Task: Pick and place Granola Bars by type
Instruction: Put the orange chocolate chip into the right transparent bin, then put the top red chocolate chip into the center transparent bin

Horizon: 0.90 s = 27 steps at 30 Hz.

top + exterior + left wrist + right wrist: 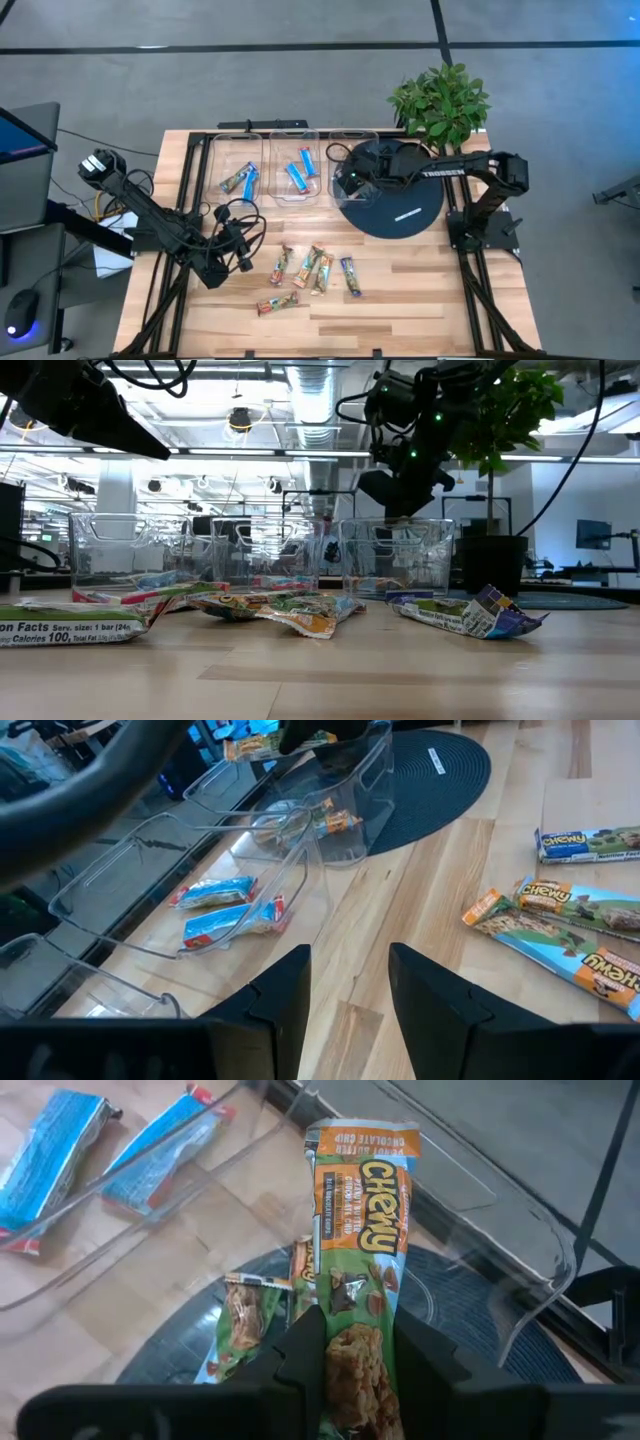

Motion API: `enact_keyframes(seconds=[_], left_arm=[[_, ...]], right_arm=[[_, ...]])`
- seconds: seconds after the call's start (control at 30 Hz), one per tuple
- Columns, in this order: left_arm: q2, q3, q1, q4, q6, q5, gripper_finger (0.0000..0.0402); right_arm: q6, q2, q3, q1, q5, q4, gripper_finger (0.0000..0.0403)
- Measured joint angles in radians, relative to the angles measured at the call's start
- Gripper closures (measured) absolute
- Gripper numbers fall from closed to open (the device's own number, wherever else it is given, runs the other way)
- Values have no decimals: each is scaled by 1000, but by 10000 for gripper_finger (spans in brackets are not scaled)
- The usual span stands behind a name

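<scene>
Step in hand: placing. Right end effector [358, 1348] clamped on orange Chewy bar [358, 1210], above right bin [345, 150] at bench 12 o'clock; bars [262, 1315] already lie inside

Next move, judged: release now, without lowering

Left end effector [347, 982] part open, empty, at bench 8 o'clock, beside loose bars [312, 268] near bench centre

Blue bars [300, 172] in middle bin [294, 138]

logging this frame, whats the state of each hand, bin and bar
right hand: shut on orange Chewy bar, over right bin
left hand: open, holding nothing, near loose bars
right bin: holds bars
middle bin: two blue bars
left bin: two bars
loose bars: flat on table
</scene>
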<state>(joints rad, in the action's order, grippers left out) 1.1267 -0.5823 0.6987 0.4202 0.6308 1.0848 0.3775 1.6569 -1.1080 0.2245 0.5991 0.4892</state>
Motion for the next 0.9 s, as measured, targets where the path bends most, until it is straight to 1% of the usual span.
enact_keyframes(seconds=[0.13,0.27,0.43,0.67,0.8,0.9], left_arm=[[0,0,0,0,0,1,269],[0,0,0,0,0,2,269],[0,0,0,0,1,2,269],[0,0,0,0,1,2,269],[0,0,0,0,1,2,269],[1,0,0,-8,1,0,269]], right_arm=[[-1,0,0,0,0,1,319],[-2,0,0,0,-21,0,306],[-8,0,0,7,-60,-3,277],[-16,0,0,7,-53,-5,222],[-78,0,0,3,-51,-39,199],[-165,-8,0,-27,-50,-99,190]])
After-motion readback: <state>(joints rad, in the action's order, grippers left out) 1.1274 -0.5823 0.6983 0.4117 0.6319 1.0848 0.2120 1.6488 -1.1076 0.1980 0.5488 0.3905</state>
